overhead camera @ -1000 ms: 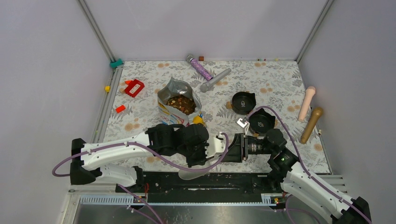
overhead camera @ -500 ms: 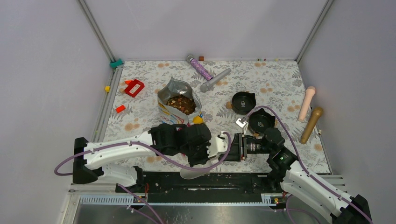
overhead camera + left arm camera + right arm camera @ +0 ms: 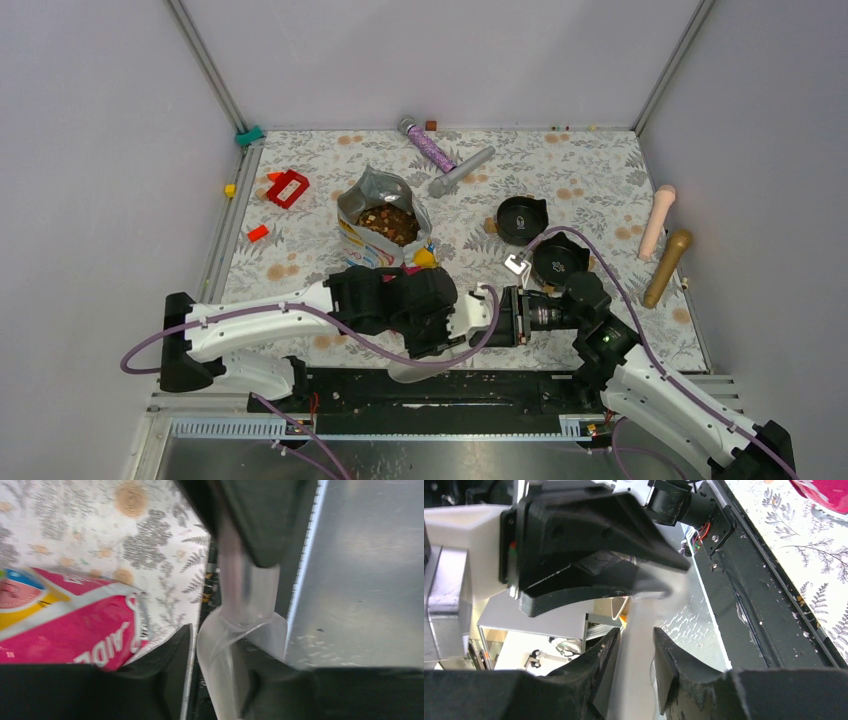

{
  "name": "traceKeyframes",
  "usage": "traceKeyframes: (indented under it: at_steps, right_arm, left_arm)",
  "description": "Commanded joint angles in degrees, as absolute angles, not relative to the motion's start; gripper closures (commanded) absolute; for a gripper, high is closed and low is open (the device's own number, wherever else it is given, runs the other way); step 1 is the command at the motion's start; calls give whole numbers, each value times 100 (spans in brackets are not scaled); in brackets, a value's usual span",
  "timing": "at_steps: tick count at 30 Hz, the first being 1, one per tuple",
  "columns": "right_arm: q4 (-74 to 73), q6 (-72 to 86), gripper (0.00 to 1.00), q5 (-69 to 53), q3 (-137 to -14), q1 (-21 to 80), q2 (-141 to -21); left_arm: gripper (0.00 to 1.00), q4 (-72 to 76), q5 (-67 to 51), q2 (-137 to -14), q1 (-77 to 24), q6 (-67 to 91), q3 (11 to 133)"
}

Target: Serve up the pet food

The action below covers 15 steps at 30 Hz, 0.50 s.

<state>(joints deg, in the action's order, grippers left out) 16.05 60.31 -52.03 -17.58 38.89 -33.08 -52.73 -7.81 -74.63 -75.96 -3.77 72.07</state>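
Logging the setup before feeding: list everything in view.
pet food: one heap, brown and orange, inside the open bag
bag: one, silver and pink, mat's left centre
bowls: two, black, right of the bag
scoop: one, clear, between the hands
tubes: two, glittery purple and grey, far edge
cylinders: two, pink and brown, right edge
blocks: two, red, left of the bag
clip: one, teal, far left corner
mat: one, floral, under everything
left hand: opening around the scoop
right hand: fingers either side of the scoop's handle

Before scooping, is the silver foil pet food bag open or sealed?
Open: the silver foil bag gapes at its top, with brown and orange kibble pellets visible inside.
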Motion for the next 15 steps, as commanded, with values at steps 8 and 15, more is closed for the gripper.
traceKeyframes:
  at_steps: [8,15]
  right_arm:
    - [-345,4846,100,-4399,-2836,3961,-2822]
    - [-2203,3716,100,-3105,-3605,3953,-2701]
  left_arm:
    - [1,-4795,702,-7015,-7532,153,7433]
    - [1,-4569,1073,-6313,-7532,278,7389]
